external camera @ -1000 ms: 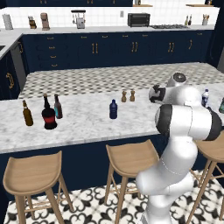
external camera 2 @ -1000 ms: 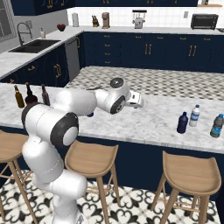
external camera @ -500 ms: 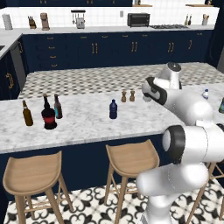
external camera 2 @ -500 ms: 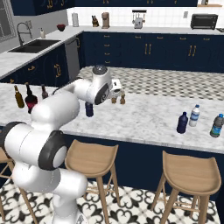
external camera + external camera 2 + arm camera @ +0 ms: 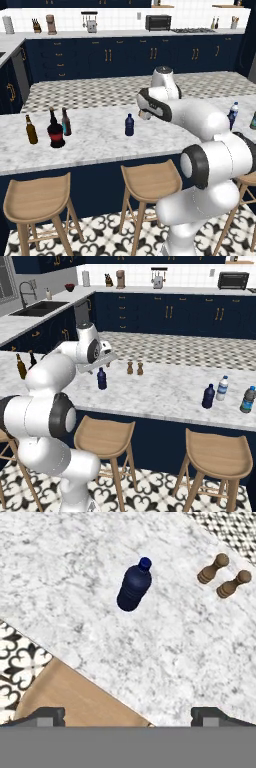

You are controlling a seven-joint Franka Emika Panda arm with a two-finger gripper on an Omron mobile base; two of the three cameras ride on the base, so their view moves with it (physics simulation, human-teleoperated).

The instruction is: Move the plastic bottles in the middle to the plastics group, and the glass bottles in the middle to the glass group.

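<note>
Now, gripper (image 5: 128,714): jaws wide, empty, hovering over the counter (image 5: 75,572).
Blue bottle (image 5: 134,586): upright mid-counter, below me.
Risk: I descend off-centre and topple it.

End effector (image 5: 128,714) apparently wide open

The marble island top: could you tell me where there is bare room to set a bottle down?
The widest bare stretch of the island top lies between the wooden shakers and the plastics group. More bare marble runs from the black bottle to the dark blue bottle. It is crowded around the glass group.
</note>
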